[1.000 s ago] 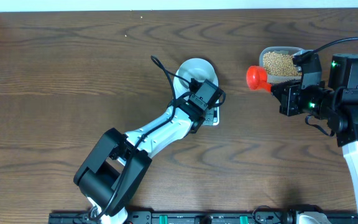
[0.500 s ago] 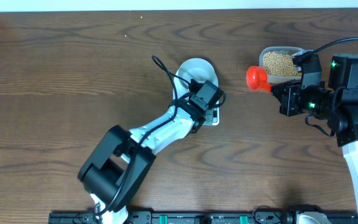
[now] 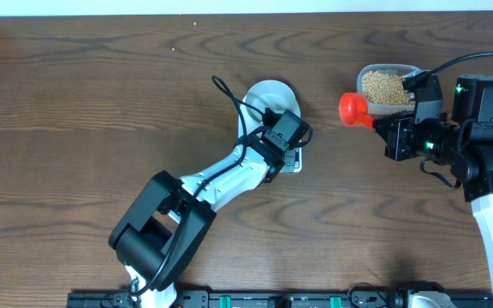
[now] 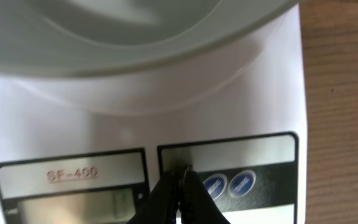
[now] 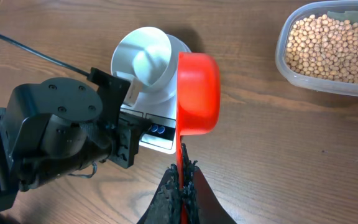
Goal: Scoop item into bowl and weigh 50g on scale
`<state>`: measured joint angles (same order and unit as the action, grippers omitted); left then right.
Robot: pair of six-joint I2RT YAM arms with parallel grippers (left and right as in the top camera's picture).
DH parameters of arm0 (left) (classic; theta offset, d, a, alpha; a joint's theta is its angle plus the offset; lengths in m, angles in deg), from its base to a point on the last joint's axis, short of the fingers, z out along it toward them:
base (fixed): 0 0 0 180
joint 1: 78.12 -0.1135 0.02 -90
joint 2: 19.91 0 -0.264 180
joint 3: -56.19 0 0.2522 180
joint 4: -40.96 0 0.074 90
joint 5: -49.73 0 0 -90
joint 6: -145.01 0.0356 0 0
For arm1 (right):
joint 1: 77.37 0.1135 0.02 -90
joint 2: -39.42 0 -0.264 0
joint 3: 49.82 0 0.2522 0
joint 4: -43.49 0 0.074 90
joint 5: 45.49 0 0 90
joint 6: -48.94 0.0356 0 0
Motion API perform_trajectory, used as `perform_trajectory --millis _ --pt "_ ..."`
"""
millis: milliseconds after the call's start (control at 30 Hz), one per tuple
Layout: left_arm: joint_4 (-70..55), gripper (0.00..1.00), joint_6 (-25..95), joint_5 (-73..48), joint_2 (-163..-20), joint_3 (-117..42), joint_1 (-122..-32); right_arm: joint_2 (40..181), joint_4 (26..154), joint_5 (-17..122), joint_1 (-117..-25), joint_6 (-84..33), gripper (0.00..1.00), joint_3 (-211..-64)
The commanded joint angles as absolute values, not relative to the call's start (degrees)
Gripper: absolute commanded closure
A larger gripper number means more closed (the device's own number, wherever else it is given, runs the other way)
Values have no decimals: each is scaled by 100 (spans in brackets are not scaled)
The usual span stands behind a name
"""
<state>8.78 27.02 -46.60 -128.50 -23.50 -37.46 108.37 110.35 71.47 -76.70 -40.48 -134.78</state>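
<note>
The pale blue-white bowl [image 3: 271, 98] stands empty on the white scale [image 3: 292, 162] at the table's middle; it also shows in the right wrist view [image 5: 143, 59] and as a rim in the left wrist view [image 4: 135, 31]. My left gripper [image 4: 182, 171] is shut, its tips on the scale's button panel [image 4: 241, 155] beside two blue buttons [image 4: 229, 184]. My right gripper [image 5: 182, 171] is shut on the handle of a red scoop [image 5: 197, 93], held above the table right of the scale [image 5: 160, 134]. The tan beans [image 3: 385, 85] fill a clear tub [image 5: 328, 46].
The clear tub [image 3: 366, 73] stands at the back right, just behind my right arm [image 3: 452, 137]. My left arm [image 3: 212, 188] stretches from the front edge to the scale. The table is dark brown wood [image 3: 101, 103].
</note>
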Motion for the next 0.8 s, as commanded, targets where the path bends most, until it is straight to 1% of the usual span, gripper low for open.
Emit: perform_trajectory --millis 0,200,767 --pt "815 93 2844 -4699 -12396 -2269 -3770 10843 11009 7138 -7631 -4140 99 -13600" --pt "802 93 2844 -4699 -12094 -2269 -3770 10843 10935 7138 -7631 -4140 99 -13600" --pt "760 93 2984 -4708 -12181 -2256 -3770 10843 10869 7031 -7631 -4140 99 -13600"
